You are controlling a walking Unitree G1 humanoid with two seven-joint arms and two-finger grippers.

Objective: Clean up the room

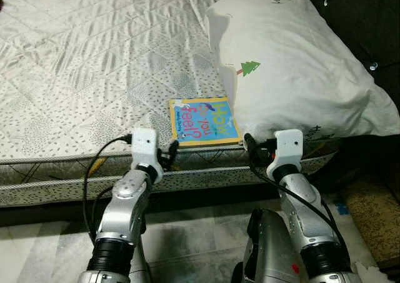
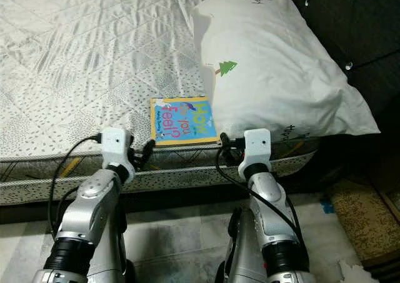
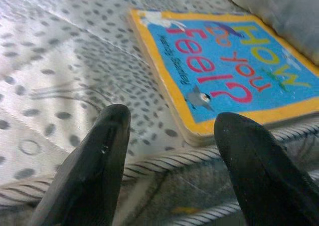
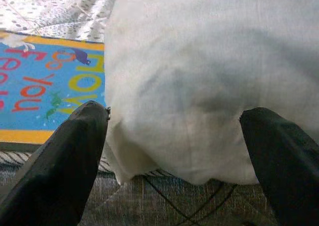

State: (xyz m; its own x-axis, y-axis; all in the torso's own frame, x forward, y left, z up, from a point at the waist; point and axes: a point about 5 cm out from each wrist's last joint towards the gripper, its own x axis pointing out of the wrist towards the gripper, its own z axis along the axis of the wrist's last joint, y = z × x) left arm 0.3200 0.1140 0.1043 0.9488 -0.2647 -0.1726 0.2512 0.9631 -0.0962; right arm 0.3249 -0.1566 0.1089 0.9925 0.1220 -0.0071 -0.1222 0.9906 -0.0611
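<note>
A blue and yellow book (image 1: 204, 121) lies flat at the bed (image 1: 94, 64) edge, touching the white pillow (image 1: 294, 64); the left gripper (image 3: 169, 151) is open and empty, near the book's corner; the right gripper (image 4: 179, 151) is wide open, empty, facing the pillow.

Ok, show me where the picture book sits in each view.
Left eye: book at the mattress edge, beside the pillow.
Right eye: book, left of the pillow.
Left wrist: book beyond the open left pincer.
Right wrist: book beside the pillow.
Shared landmark: the pillow.
</note>
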